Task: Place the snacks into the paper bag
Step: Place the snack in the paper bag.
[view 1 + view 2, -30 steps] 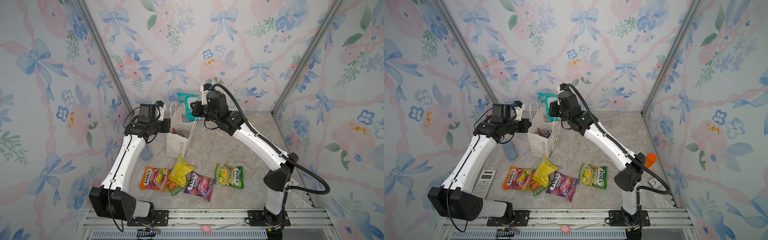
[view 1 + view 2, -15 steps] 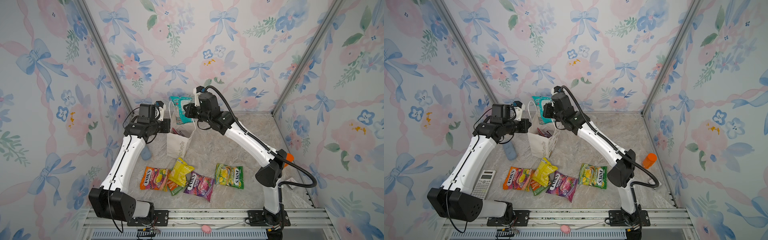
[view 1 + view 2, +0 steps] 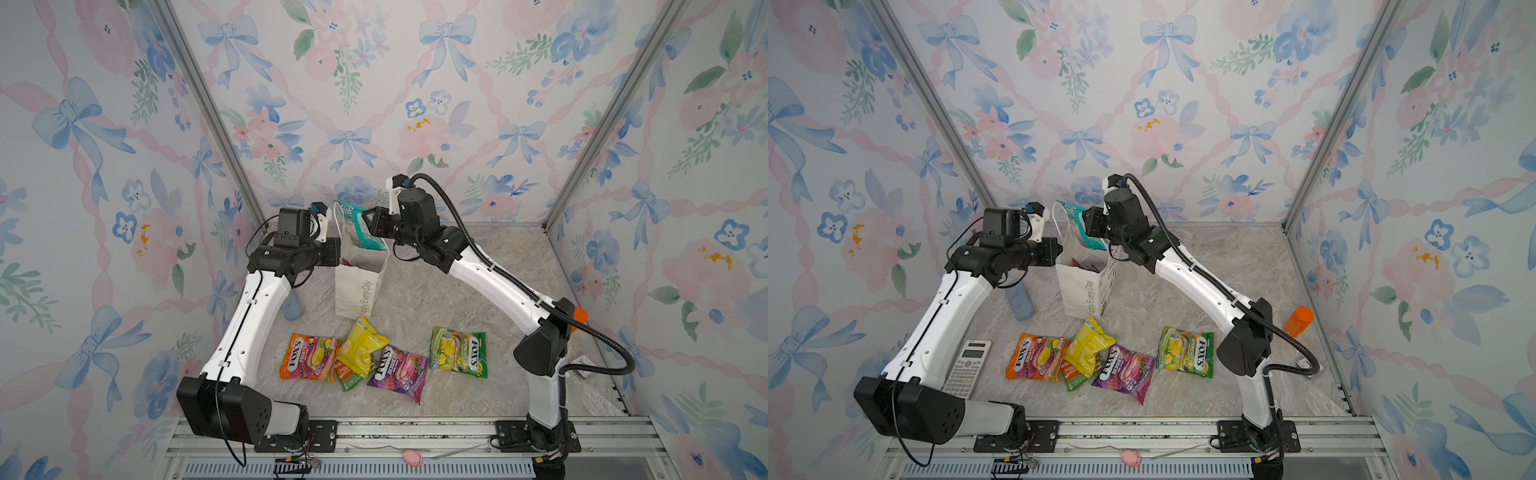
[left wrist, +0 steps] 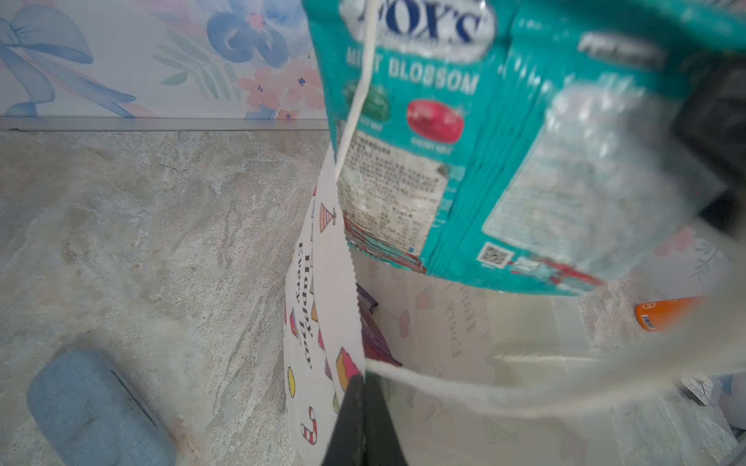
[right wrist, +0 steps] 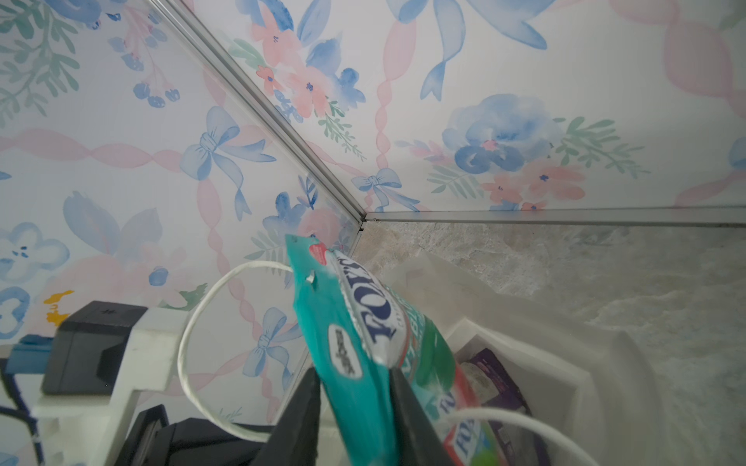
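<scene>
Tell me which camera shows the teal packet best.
Left wrist: the teal packet shows large, label readable though blurred. Right wrist sees it edge-on; both top views show it small over the paper bag.

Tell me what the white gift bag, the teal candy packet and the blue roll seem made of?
The gift bag looks like matte paper: stiff creased walls, serrated rim. The teal packet is glossy plastic film, shiny and crinkled. The blue roll is probably woven fabric, matte and finely textured.

teal packet (image 3: 356, 227) over paper bag (image 3: 355, 286) | right tool (image 3: 365, 219) grip unclear
</scene>
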